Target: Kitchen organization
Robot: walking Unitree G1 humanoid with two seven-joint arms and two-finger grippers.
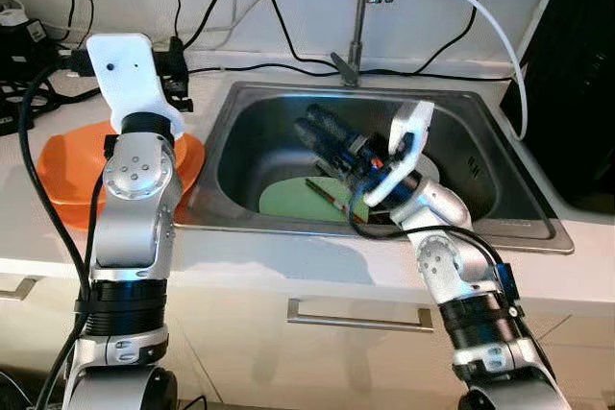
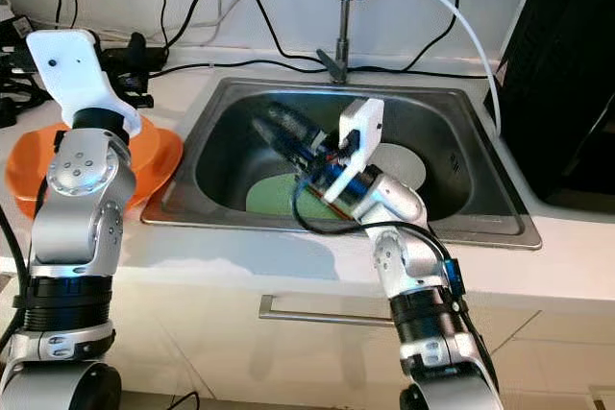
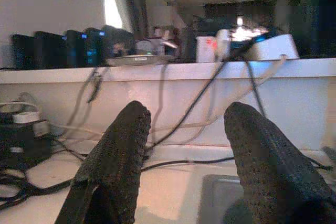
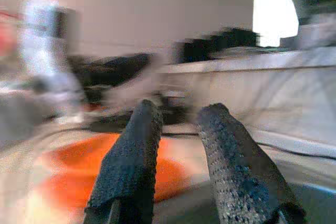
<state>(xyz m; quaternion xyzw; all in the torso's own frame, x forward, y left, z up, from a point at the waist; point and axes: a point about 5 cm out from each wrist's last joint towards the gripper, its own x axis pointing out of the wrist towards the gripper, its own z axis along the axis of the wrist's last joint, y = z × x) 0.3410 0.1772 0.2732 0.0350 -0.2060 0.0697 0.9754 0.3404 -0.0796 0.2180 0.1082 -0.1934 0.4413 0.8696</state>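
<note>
Right wrist view blurs orange plate point(image 4: 105, 177) behind right gripper point(image 4: 181, 116).

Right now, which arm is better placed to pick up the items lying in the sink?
The right. Its gripper is already over the sink, above the green plate and chopsticks, fingers open. The left gripper is raised over the counter beside the orange dish.

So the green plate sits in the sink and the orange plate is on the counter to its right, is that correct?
Not quite: the orange plate lies on the counter left of the sink, as the left eye view shows. The green plate does sit in the sink.
</note>
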